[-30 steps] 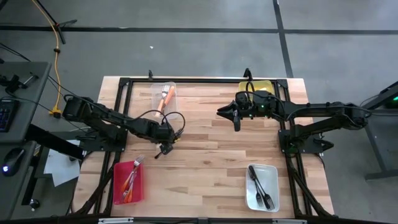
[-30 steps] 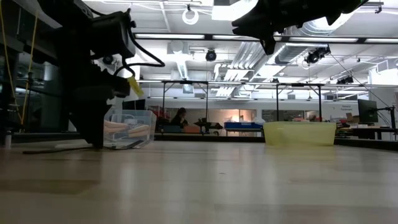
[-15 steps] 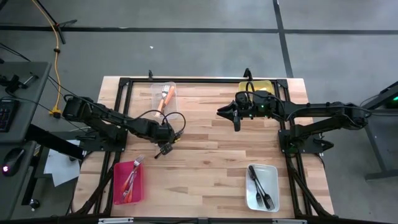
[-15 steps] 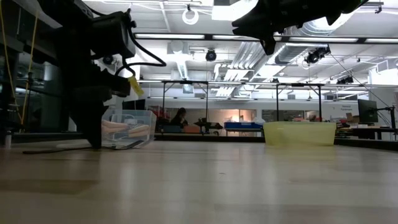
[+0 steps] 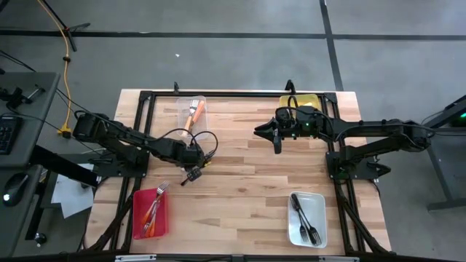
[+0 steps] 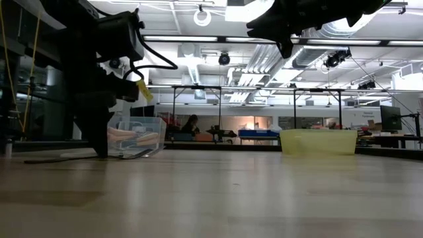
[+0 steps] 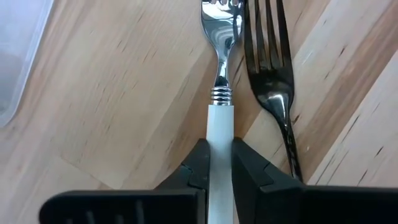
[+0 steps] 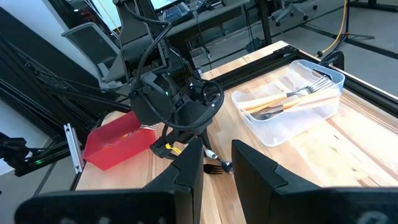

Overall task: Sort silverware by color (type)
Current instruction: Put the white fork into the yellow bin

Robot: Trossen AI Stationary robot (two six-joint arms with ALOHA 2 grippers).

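A white-handled fork [image 7: 221, 93] lies flat on the wooden table, close beside a dark all-metal fork [image 7: 272, 81]. My left gripper [image 7: 220, 155] stands over them at the table's left middle [image 5: 192, 173], shut on the white handle. My right gripper [image 5: 277, 143] hangs high above the far middle of the table. Its fingers [image 8: 186, 168] stand apart with nothing between them. My left gripper pinches the white handle [image 7: 221, 134] between its two fingers, a little behind the ribbed metal collar. The fingers [image 7: 200, 163] come from above, pointing steeply down, one on each long side of the handle. The fork lies flat on the table.
A clear bin [image 5: 194, 113] with orange-handled silverware stands at the far left. A yellow bin [image 5: 301, 102] sits at the far right, a red bin [image 5: 150, 212] with red-handled pieces at the near left, and a white bin [image 5: 306, 218] with dark forks at the near right.
My left gripper has stayed in place over the two forks and has shut on the white handle. The fork still lies on the table. My right arm has kept still.
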